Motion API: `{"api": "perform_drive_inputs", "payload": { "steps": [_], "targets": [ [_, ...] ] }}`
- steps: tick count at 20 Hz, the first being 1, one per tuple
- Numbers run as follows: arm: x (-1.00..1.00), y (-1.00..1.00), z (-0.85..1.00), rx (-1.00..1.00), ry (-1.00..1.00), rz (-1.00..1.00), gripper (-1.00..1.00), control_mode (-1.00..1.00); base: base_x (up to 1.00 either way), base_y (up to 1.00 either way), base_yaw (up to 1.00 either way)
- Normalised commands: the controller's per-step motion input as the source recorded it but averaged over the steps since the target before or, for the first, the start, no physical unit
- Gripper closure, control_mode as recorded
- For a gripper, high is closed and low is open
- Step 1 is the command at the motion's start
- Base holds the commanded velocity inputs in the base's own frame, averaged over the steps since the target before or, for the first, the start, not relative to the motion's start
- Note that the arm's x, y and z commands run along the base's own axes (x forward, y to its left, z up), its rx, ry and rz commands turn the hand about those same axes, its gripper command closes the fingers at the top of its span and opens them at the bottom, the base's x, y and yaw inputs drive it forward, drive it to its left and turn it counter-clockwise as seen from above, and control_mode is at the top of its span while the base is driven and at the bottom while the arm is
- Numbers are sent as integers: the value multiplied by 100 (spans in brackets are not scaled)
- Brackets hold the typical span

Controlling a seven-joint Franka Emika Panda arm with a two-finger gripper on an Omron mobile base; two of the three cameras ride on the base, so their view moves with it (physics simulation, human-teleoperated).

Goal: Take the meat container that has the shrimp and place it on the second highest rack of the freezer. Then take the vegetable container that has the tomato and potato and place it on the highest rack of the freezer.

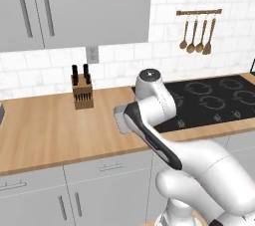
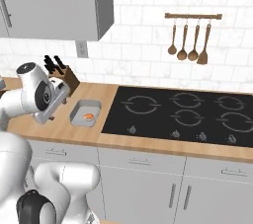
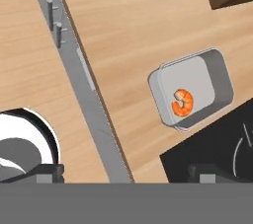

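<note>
Still the first step: reaching for the meat container (image 3: 191, 88), which lies on the wooden surface (image 3: 123, 25) just beside the black cooktop (image 2: 183, 112), with the shrimp (image 3: 182, 102) inside. Calls next for bringing the tool down over a rim of the tray, with jaws standing wide and empty, and closing there. Hard to make out: the finger tips, cut off at the bottom of the hand view; in the left base view, the tray mostly hidden behind the arm (image 1: 152, 108).
</note>
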Motion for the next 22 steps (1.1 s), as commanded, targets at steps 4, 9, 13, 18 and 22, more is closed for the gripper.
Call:
{"api": "perform_drive_inputs", "payload": {
  "steps": [4,9,13,18,22],
  "targets": [
    [41,0,-46,0,7,0,-100,-100,0,0,0],
    [43,0,-51,0,7,0,-100,-100,0,0,0],
    [38,4,-36,0,10,4,-100,-100,0,0,0],
    [42,5,-28,-1,14,4,-100,-100,0,0,0],
    [44,6,-35,-4,9,2,-100,-100,0,0,0]
  ]
}}
